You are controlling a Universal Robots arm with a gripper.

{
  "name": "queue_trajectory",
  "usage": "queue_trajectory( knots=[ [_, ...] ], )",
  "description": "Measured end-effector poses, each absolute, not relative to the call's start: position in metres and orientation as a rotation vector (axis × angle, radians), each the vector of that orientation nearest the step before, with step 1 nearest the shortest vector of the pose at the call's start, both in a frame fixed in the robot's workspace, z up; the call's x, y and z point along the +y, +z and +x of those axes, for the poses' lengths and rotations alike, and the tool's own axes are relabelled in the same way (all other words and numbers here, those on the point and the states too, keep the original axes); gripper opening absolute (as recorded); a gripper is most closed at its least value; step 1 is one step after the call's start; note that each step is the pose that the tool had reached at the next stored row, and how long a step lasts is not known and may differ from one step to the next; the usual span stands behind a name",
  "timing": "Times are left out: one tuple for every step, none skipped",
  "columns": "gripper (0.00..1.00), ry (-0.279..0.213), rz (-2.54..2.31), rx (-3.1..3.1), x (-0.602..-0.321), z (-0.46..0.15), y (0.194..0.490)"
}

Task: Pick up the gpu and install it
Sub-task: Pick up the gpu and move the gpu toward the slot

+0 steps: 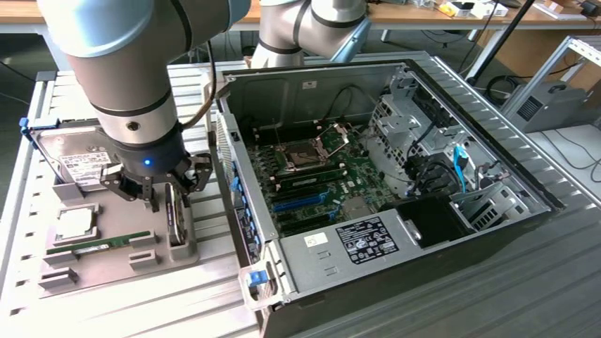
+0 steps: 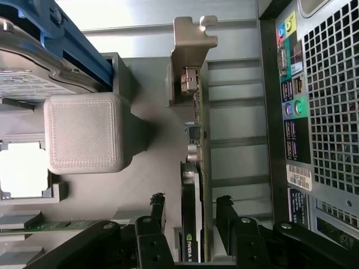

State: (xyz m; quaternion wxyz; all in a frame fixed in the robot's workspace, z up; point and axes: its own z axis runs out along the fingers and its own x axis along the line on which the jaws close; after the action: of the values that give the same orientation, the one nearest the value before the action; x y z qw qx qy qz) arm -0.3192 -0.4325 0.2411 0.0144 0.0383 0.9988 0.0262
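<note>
Gpu [image 2: 193,185] stood on its long edge in a slot of the grey tray [image 1: 117,218], with its silver bracket [image 2: 189,53] at one end. The claw [image 1: 162,201] hung directly over it. The claw was apart: one black finger [image 2: 158,208] stood on each side of the card. On at least one side a gap was visible between finger and card, so nothing was clamped.

The tray lay on a counter [image 1: 526,282] made of ribbed metal slats, pale grey. Behind the counter the room showed wooden desks [image 1: 423,17] with small things on them, dark cables on the floor and a metal frame at the exterior view's right.

The tray sat near the counter's edge at the exterior view's left. Its other side was just beside the wall of the open computer case [image 1: 376,176]. The gpu's slot was on the side of the tray nearest to the case, with a narrow strip of bare counter between them. The widest free part of the counter was in front of the case, at the exterior view's lower right.

On the tray I counted one gpu, one hard drive [image 1: 70,158] with a blue holder, one processor [image 1: 75,223] and one memory stick [image 1: 98,243]. There was one case, its side open so that the green motherboard [image 1: 319,176] was in view, and two arms [image 1: 122,63].
</note>
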Motion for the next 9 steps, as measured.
queue_trajectory(
  knots=[
    [0.5,0.081,0.119,3.11,-0.4325,-0.3192,0.2411],
    [0.5,0.082,0.119,3.11,-0.4325,-0.3192,0.2411],
    [0.5,0.081,0.119,3.11,-0.4325,-0.3192,0.2411],
    [0.5,0.082,0.119,3.11,-0.4327,-0.3194,0.241],
    [0.5,0.082,0.119,3.11,-0.4329,-0.3209,0.2409],
    [0.5,0.082,0.119,3.109,-0.4329,-0.3213,0.2402],
    [0.5,0.081,0.119,3.11,-0.4329,-0.3213,0.2401],
    [0.5,0.082,0.119,3.11,-0.4329,-0.3212,0.2399],
    [0.5,0.082,0.119,3.109,-0.4328,-0.3206,0.2397]
  ],
)
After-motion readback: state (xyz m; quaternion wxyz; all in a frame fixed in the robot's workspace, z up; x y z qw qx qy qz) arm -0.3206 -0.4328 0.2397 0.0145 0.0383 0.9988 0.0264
